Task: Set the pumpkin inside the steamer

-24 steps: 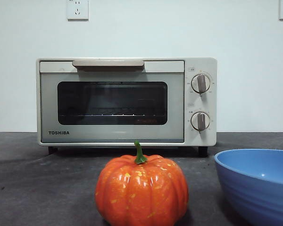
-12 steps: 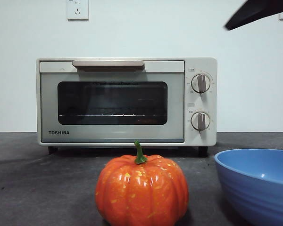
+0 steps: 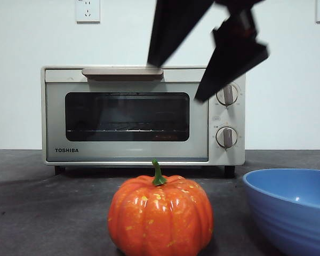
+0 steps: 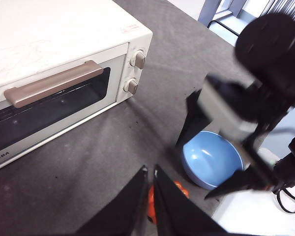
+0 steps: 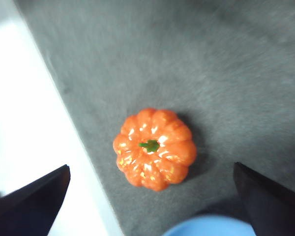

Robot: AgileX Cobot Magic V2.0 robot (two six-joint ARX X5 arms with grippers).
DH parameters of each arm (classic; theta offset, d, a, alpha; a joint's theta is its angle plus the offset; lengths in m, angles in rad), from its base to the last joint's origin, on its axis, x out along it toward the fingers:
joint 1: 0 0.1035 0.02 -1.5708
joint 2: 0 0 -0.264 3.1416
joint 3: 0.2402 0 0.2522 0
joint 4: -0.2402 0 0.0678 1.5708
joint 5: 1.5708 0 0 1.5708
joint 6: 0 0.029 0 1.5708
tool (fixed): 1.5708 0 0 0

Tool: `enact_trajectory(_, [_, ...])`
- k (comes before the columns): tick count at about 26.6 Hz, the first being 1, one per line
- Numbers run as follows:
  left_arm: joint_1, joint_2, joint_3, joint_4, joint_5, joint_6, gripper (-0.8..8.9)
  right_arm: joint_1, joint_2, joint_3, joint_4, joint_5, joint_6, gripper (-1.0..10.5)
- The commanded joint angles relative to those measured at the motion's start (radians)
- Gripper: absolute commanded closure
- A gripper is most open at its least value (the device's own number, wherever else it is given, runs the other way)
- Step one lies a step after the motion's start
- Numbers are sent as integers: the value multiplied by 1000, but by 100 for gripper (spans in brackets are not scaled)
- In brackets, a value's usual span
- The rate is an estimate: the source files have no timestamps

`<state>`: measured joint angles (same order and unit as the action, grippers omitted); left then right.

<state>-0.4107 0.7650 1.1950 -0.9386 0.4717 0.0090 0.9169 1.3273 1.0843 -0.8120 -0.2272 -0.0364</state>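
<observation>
Below right gripper (image 3: 176, 80), pumpkin (image 3: 159, 216)

A ribbed blue bowl (image 3: 290, 208) sits at the right of the front view — cut off by the frame's edge — on a dark grey tabletop (image 3: 42, 213). Behind it all, a plain white wall (image 3: 288, 117), and up high two white wall sockets (image 3: 87, 10) — one left, one at the far right corner.
</observation>
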Motion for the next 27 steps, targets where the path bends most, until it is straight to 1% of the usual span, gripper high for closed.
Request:
enact_trajectory(1, [-5,6,23,11,3,6,785,43,73,18,21,28,-42,354])
enact_trajectory(6, [-5,6,23,11,3,6,786,71,169,18,34,74,-50,353])
enact_trajectory(12, [-5,6,23,10,4,6,786,81,263,18,73,68,-51,353])
enact_trajectory(21, [-5,6,23,10,4,6,786,91,382,18,86,68,-54,362])
enact_trajectory(23, [-5,6,23,10,4,6,786,91,407,18,88,68,-54,390])
enact_trajectory(26, [-5,6,23,7,4,6,786,97,410,18,110,67,-48,572])
enact_trajectory(27, [-5,6,23,2,3,6,786,96,406,24,109,67,-40,602])
